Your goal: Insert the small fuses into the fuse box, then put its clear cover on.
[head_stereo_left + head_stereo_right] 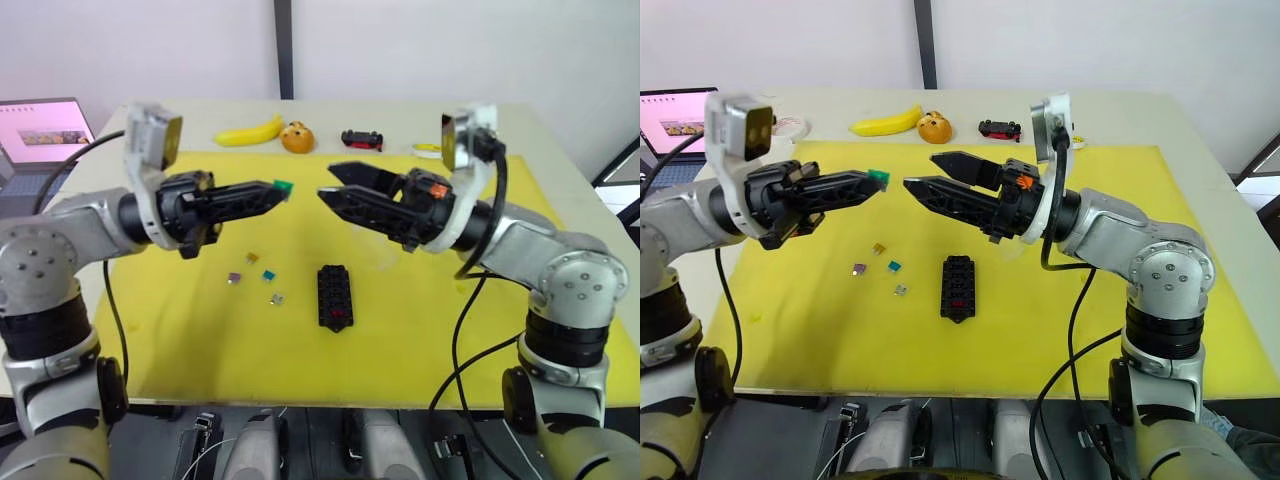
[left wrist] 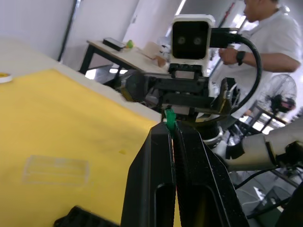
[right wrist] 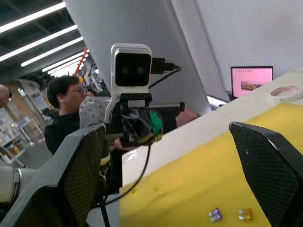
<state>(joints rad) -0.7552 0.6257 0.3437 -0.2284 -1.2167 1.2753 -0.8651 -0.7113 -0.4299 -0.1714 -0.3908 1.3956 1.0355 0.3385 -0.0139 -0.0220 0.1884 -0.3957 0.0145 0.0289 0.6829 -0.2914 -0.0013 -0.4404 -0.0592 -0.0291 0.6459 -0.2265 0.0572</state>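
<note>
The fuse box (image 1: pixel 335 296) holds a red fuse (image 1: pixel 338 314); left gripper (image 1: pixel 281 189) pinches the green fuse (image 1: pixel 284 186), right gripper (image 1: pixel 328 182) gapes.

Banana (image 1: pixel 250 132), orange (image 1: pixel 297 137), toy car (image 1: pixel 361 139) beyond yellow mat (image 1: pixel 420 330); laptop (image 1: pixel 40 135) left.

Bright, even overhead light; soft shadows, blurred wrist-view backgrounds.
</note>
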